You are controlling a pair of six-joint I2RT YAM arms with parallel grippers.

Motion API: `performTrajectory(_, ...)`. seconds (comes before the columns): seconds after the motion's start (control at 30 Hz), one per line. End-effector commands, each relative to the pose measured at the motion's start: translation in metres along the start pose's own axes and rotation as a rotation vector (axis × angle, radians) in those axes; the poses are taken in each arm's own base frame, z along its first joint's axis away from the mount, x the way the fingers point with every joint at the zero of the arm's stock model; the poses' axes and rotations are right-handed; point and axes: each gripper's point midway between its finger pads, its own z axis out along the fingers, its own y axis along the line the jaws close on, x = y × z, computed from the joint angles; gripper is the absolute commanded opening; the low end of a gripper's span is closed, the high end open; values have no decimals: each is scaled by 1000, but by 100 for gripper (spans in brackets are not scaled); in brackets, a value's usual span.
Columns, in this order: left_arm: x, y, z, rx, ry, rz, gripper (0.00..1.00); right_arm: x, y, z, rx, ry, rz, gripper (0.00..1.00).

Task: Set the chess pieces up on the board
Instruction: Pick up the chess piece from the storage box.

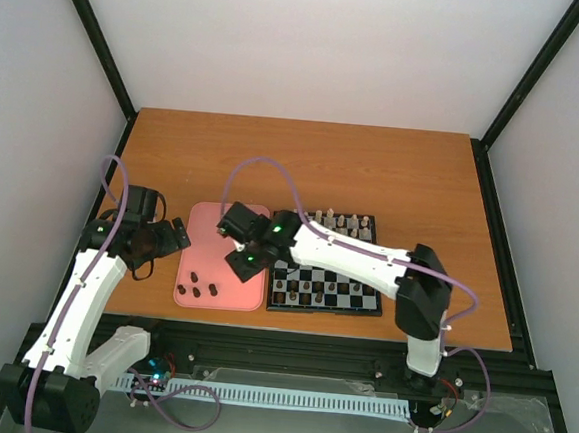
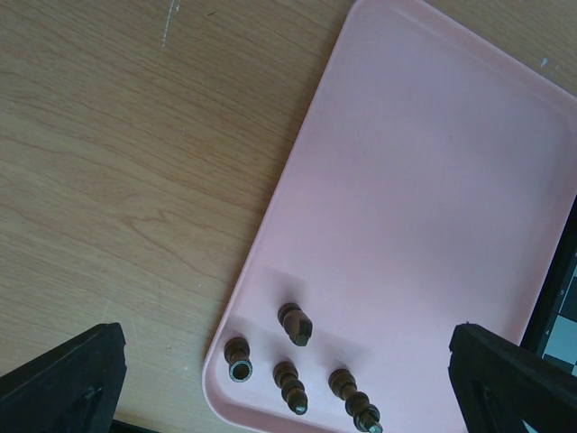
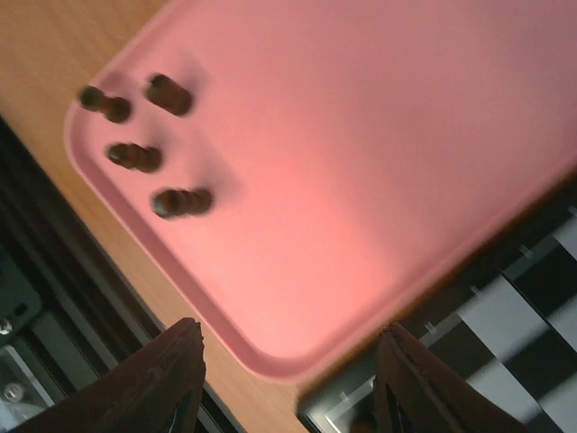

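Note:
Several dark brown chess pieces [image 1: 196, 288] stand upright in the pink tray's near-left corner; they also show in the left wrist view [image 2: 295, 323] and the right wrist view [image 3: 135, 156]. More dark pieces [image 1: 308, 296] stand on the near rows of the board [image 1: 355, 282]. My right gripper [image 1: 249, 258] hangs open and empty above the tray's near-right corner beside the board's edge [image 3: 532, 280]; its wrist view [image 3: 293, 352] shows nothing between the fingers. My left gripper [image 1: 159, 238] is open at the tray's left side, its jaws spread wide well above the table.
The pink tray [image 1: 212, 241] lies left of the board, touching its edge. Small cream-white pieces [image 1: 341, 222] line the board's far row. Bare wooden table surrounds both; a black frame rail runs along the near edge [image 3: 54, 271].

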Motion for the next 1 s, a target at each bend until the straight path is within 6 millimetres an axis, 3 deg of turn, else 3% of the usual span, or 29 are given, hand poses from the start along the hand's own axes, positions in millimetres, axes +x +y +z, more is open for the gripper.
performTrajectory(0.0,-12,-6,-14,34,-50,5,100,-16,46,14,-99,2,-135,52)
performTrajectory(0.17,-14,-6,-20,29,-63,12,100,-11,76,37,-148,45,-219,54)
performTrajectory(0.47,-12,-1,-24,15,-67,10,100,-4,88,62,-187,86,-259,55)
performTrajectory(0.67,-14,6,-20,-33,-73,-7,100,-5,84,80,-164,90,-266,52)
performTrajectory(0.97,-22,11,-20,-81,-82,-2,100,-5,72,99,-142,105,-233,37)
